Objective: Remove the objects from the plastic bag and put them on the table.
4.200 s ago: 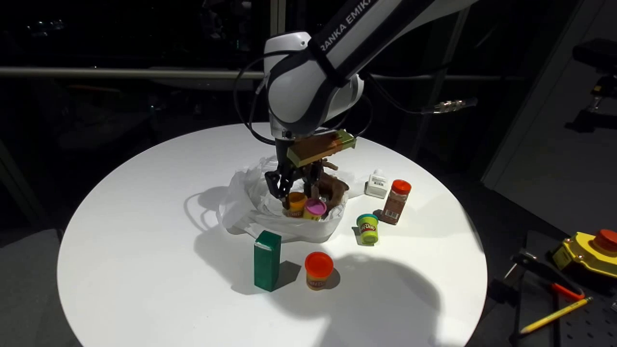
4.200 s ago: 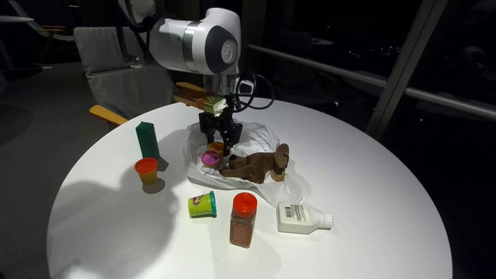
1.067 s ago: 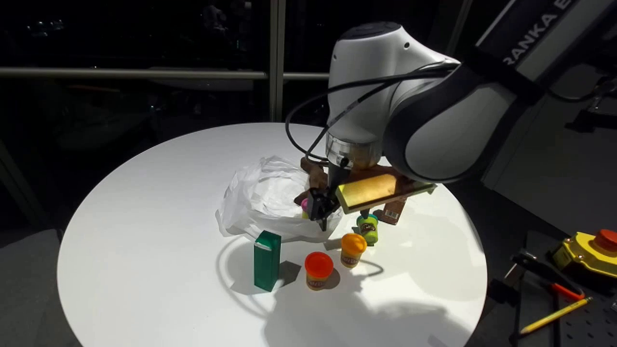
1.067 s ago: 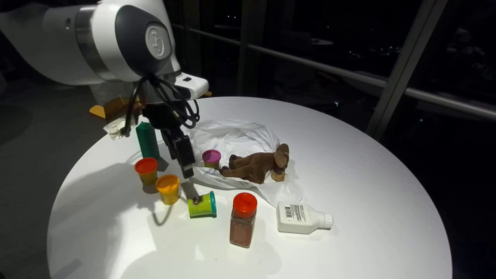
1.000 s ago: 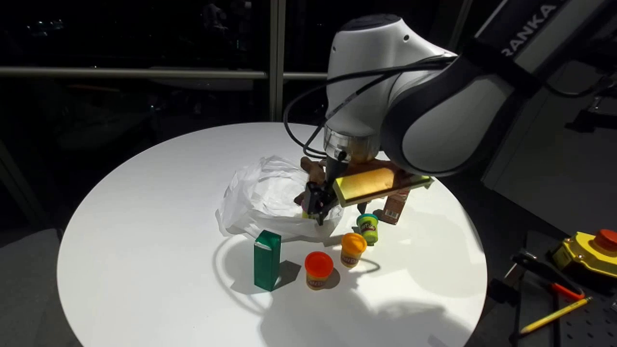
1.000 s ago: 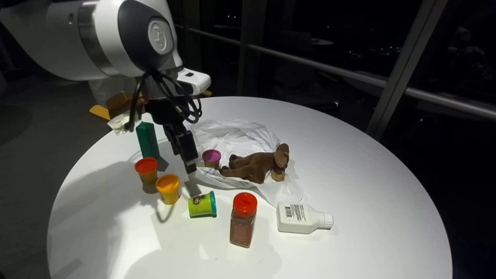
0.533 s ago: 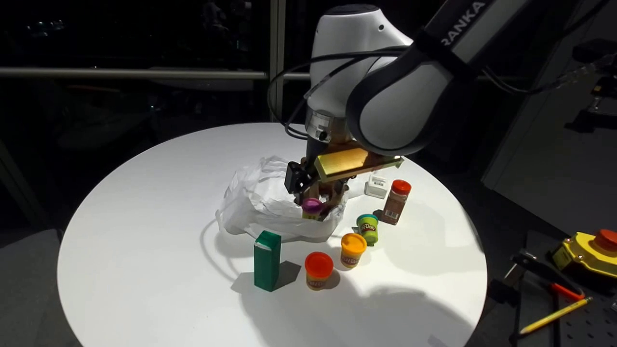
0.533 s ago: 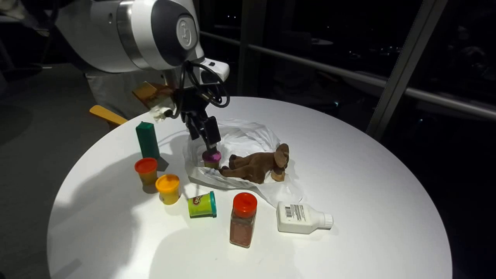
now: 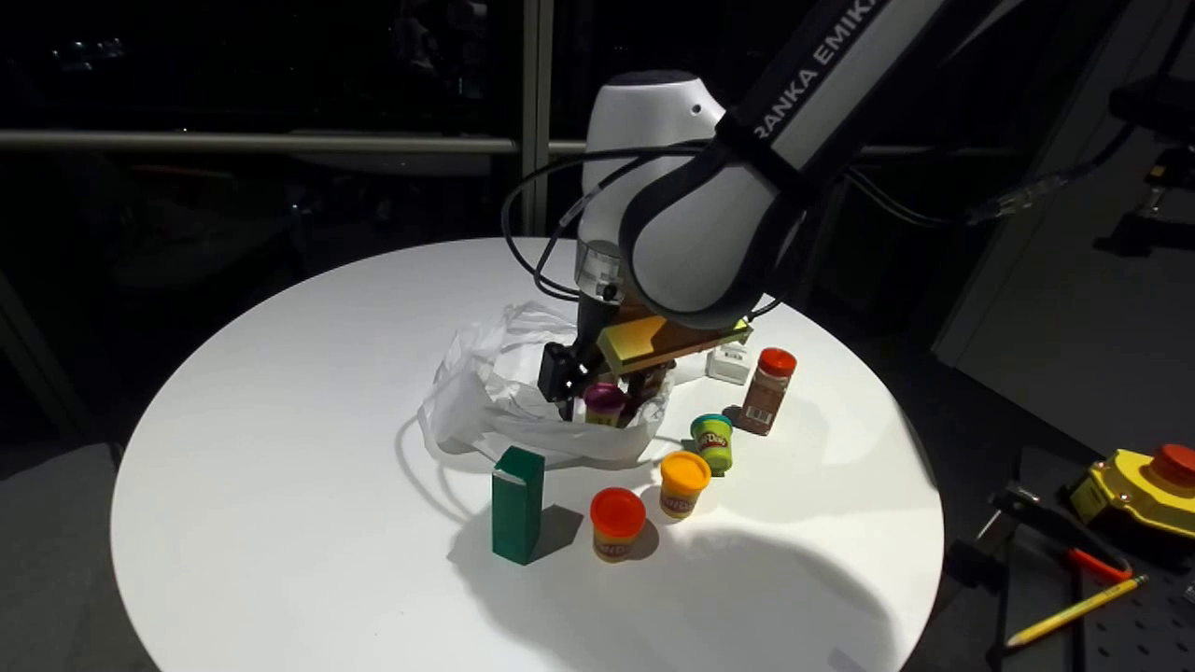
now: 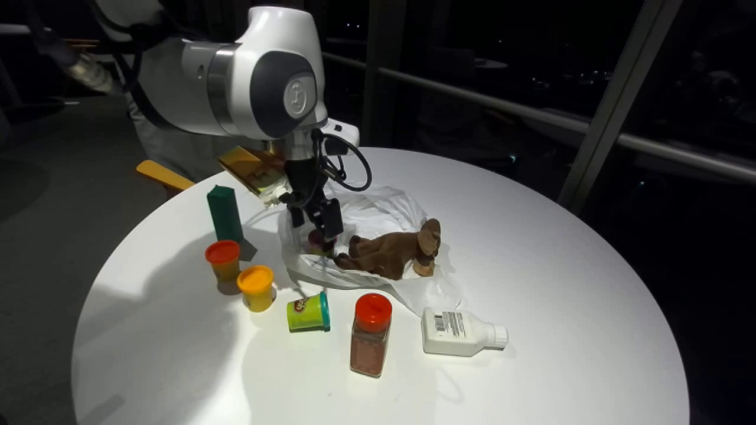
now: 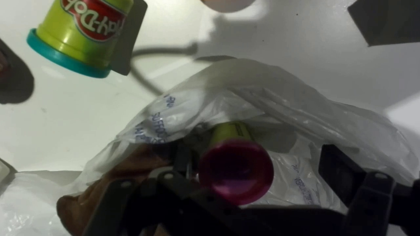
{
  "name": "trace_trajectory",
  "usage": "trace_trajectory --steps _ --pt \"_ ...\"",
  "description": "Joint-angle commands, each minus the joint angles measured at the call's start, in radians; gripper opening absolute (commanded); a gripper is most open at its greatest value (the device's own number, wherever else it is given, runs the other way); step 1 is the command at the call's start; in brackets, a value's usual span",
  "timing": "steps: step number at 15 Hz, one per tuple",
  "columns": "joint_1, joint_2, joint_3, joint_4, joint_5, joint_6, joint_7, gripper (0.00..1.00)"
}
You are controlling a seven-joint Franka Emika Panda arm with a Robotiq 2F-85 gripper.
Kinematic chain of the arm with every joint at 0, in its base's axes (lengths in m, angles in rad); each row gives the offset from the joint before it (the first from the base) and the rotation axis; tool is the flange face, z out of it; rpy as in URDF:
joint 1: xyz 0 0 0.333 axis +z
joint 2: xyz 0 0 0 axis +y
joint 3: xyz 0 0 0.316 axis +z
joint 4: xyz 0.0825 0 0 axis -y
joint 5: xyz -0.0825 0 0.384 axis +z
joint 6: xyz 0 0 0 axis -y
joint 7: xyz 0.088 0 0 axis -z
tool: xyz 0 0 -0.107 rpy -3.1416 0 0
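Inside the bag (image 11: 288, 88), between the parted jaws of the gripper (image 11: 257, 159), sits the purple-lidded tub (image 11: 236, 167), likely light, stiff, best pinched mid-body.

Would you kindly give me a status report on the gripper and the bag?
Gripper open, jaws either side of purple-lidded Play-Doh tub. Tub inside plastic bag. Brown plush animal close beside, may crowd one jaw.

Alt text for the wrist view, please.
An open gripper straddles a magenta-lidded tub inside a white plastic bag, a brown toy partly visible alongside. A teal-lidded green Play-Doh tub lies on the table.
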Motion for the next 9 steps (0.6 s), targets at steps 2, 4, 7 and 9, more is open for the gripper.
trace_trajectory --steps 2,4,7,9 --pt "-0.001 0.043 -0.005 0.063 0.057 -0.003 -0.069 1.00" --pt "0.004 0.047 -0.012 0.069 0.066 -0.015 -0.069 1.00" --pt "0.016 0.045 -0.030 0.061 0.056 -0.029 -0.067 1.00" --pt "0.023 0.048 -0.042 0.061 0.049 -0.032 -0.063 1.00"
